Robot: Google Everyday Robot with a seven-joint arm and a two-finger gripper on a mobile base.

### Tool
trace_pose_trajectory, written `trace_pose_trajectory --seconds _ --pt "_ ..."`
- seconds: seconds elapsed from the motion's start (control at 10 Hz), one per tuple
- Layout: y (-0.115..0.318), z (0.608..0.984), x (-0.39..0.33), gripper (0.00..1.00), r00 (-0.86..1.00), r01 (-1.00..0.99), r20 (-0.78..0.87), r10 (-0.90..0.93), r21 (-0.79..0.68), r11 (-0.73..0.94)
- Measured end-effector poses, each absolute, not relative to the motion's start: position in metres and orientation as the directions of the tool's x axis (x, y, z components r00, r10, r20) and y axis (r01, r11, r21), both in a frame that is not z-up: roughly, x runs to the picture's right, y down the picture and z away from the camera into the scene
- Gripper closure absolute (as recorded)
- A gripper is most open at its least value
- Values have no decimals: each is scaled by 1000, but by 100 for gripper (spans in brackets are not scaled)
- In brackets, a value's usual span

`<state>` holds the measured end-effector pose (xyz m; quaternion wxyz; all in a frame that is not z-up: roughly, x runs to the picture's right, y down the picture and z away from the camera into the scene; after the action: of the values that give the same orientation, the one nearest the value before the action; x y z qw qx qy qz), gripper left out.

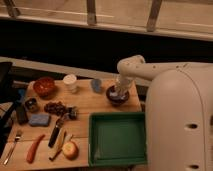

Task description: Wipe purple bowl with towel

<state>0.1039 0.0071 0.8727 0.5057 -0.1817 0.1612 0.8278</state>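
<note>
Right now the gripper [119, 91] is reaching down into the purple bowl [118, 96], fingers pressed together; a pale patch at its tip is reading as the towel [116, 92], so it's looking clamped on that, though the arm is hiding most of the contact.

Risks from here, as I'm judging them:
- Bowl is sitting close to the far right corner of the wooden table [85, 102], directly under the gripper. Any sideways drag while wiping is likely pushing it toward that edge, since nothing is bracing it.
- Too much downward force is tipping the bowl on its rim; too little and the towel is just skating above the surface.
- Towel is small and bunched. If it's slipping out of the pinch, bare fingers are scraping the bowl.
- Green tray [118, 138] is lying just in front of the gripper, toward the camera; a wide stroke is shoving the bowl against its rim.
- Small blue cup [96, 85] is standing just to the left of the gripper, so a leftward sweep is knocking it over.
</note>
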Motion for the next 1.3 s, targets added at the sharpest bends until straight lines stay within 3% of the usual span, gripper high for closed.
trace_pose_trajectory --seconds 0.3,0.9,1.3 --pt "-1 881 85 100 -392 -904 -478 786 39 -427" --pt "56 842 60 100 -349 -922 -518 781 43 -384" --pt "30 843 84 100 -384 -918 -480 789 111 -380"
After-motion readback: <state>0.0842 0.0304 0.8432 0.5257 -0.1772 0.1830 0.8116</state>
